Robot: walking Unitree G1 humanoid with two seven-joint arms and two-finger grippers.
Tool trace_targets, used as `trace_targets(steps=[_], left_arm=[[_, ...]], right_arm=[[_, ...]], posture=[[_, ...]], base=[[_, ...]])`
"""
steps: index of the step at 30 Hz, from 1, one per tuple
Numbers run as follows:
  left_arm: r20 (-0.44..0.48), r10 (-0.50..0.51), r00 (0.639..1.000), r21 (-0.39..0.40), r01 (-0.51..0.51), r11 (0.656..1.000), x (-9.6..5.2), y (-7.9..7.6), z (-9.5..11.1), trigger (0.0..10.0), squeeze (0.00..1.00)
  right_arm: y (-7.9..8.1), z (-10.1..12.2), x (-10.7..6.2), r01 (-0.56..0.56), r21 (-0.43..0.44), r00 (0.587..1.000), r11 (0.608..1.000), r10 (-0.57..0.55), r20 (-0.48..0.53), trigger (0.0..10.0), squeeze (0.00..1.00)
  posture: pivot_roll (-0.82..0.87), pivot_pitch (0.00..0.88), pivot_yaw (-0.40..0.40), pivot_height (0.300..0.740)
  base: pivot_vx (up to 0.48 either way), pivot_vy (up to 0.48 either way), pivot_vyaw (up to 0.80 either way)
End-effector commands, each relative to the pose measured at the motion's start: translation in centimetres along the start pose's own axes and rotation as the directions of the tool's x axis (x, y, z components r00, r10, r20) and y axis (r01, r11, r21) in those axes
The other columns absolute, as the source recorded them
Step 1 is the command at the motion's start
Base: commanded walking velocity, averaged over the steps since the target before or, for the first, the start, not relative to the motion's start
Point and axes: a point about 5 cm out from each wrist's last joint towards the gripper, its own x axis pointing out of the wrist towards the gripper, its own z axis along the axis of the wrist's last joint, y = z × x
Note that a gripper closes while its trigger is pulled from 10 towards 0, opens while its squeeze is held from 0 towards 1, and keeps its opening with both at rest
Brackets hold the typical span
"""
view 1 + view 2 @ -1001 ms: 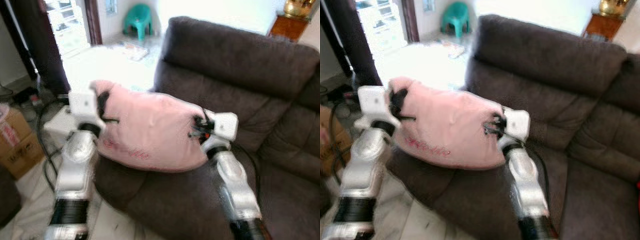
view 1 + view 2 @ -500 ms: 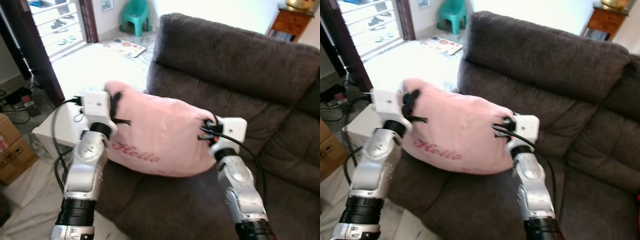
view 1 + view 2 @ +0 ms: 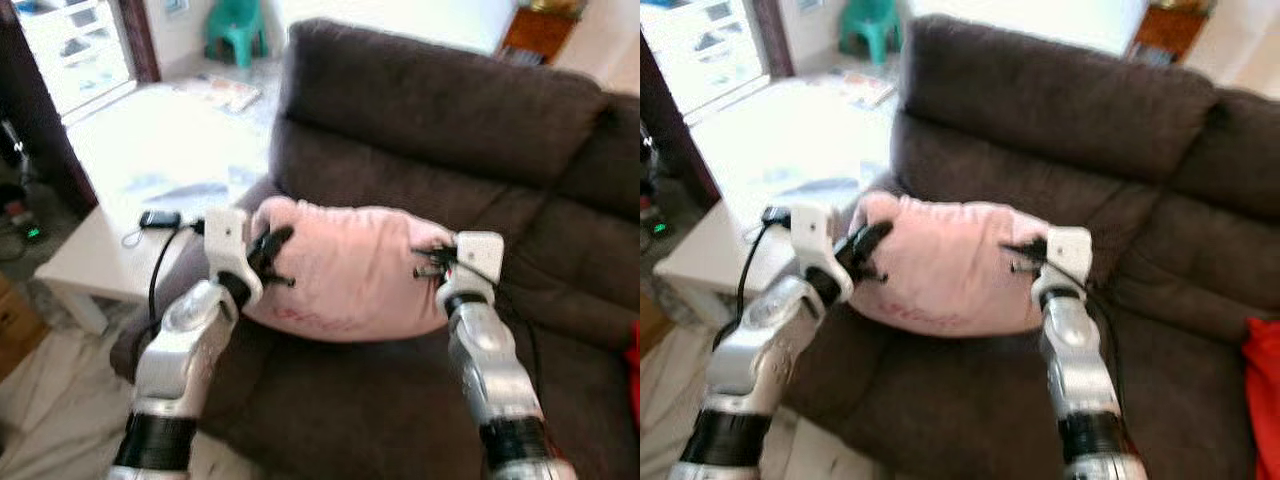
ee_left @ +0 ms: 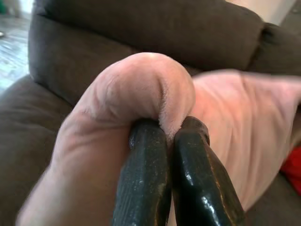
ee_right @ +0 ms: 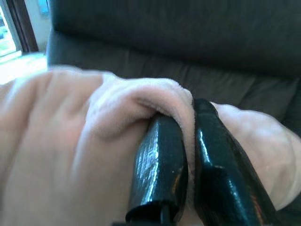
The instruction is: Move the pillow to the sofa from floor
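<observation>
While both arms hold it mid-frame, I see the pink pillow over the brown sofa seat: left end effector and right end effector each pinched on fabric.

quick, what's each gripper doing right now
Left gripper: shut on the pillow's left end.
Right gripper: shut on its right end, above the sofa.
</observation>
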Motion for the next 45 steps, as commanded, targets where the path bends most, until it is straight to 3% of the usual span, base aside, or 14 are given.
trace_targets(steps=[1, 2, 8, 11, 12, 18, 23, 28, 36, 45], left_arm=[[0.050, -0.157, 0.986, 0.005, 0.157, 0.988, 0.4, -2.6, 1.5, 10.0, 0.00], [0.039, -0.189, 0.981, -0.007, 0.189, 0.982, 0.2, -3.0, 1.5, 10.0, 0.00], [0.039, -0.238, 0.971, -0.045, 0.239, 0.970, 0.0, -3.6, 1.9, 10.0, 0.00], [0.036, -0.271, 0.962, -0.052, 0.273, 0.961, -0.2, -4.1, 1.9, 10.0, 0.00], [0.025, -0.308, 0.951, -0.064, 0.309, 0.949, -0.4, -4.6, 1.8, 10.0, 0.00], [-0.028, -0.367, 0.930, -0.073, 0.364, 0.928, -1.1, -5.4, 0.5, 10.0, 0.00], [-0.028, -0.353, 0.935, -0.099, 0.349, 0.932, -1.1, -5.5, 0.1, 10.0, 0.00], [-0.016, -0.334, 0.942, -0.108, 0.331, 0.938, -1.1, -5.5, 0.0, 10.0, 0.00], [0.087, -0.218, 0.972, -0.117, 0.227, 0.967, -0.4, -4.3, 1.3, 10.0, 0.00], [0.005, -0.231, 0.973, -0.124, 0.229, 0.965, -1.3, -4.1, -0.7, 10.0, 0.00]], right_arm=[[1.2, 2.6, 0.9, -0.054, -0.011, 0.993, 0.998, 0.055, 0.107, 10.0, 0.00], [2.0, 3.3, 1.6, -0.081, -0.054, 0.990, 0.995, 0.087, 0.114, 10.0, 0.00], [5.3, 3.6, 2.8, -0.198, -0.055, 0.977, 0.979, 0.202, 0.072, 10.0, 0.00], [6.8, 3.3, 2.8, -0.255, -0.053, 0.965, 0.966, 0.257, 0.045, 10.0, 0.00], [8.1, 2.8, 2.7, -0.303, -0.073, 0.952, 0.950, 0.305, 0.020, 10.0, 0.00], [10.8, 1.9, 2.2, -0.416, -0.090, 0.909, 0.905, 0.416, -0.019, 10.0, 0.00], [11.0, 1.2, 2.3, -0.412, -0.134, 0.911, 0.901, 0.407, -0.062, 10.0, 0.00], [10.4, 1.3, 2.8, -0.369, -0.118, 0.929, 0.922, 0.363, -0.066, 10.0, 0.00], [10.4, 4.0, 3.7, -0.338, -0.088, 0.938, 0.937, 0.343, 0.048, 10.0, 0.00], [11.8, 3.2, 3.3, -0.392, -0.111, 0.918, 0.913, 0.396, 0.018, 10.0, 0.00]], posture=[[0.13, 0.000, -0.101, 0.740], [0.13, 0.000, -0.102, 0.740], [0.14, 0.000, -0.111, 0.740], [0.15, 0.000, -0.117, 0.740], [0.15, 0.000, -0.121, 0.740], [0.15, 0.000, -0.133, 0.740], [0.16, 0.000, -0.148, 0.740], [0.16, 0.000, -0.155, 0.740], [0.16, 0.000, -0.162, 0.740], [0.17, 0.000, -0.176, 0.740]], base=[[0.000, 0.000, 0.00], [0.000, 0.000, 0.00], [0.000, 0.000, 0.00], [0.000, 0.000, 0.00], [0.000, 0.000, 0.00], [0.000, 0.000, 0.00], [0.000, 0.000, 0.00], [0.000, 0.000, 0.00], [0.000, 0.000, 0.00], [0.000, 0.000, 0.00]])
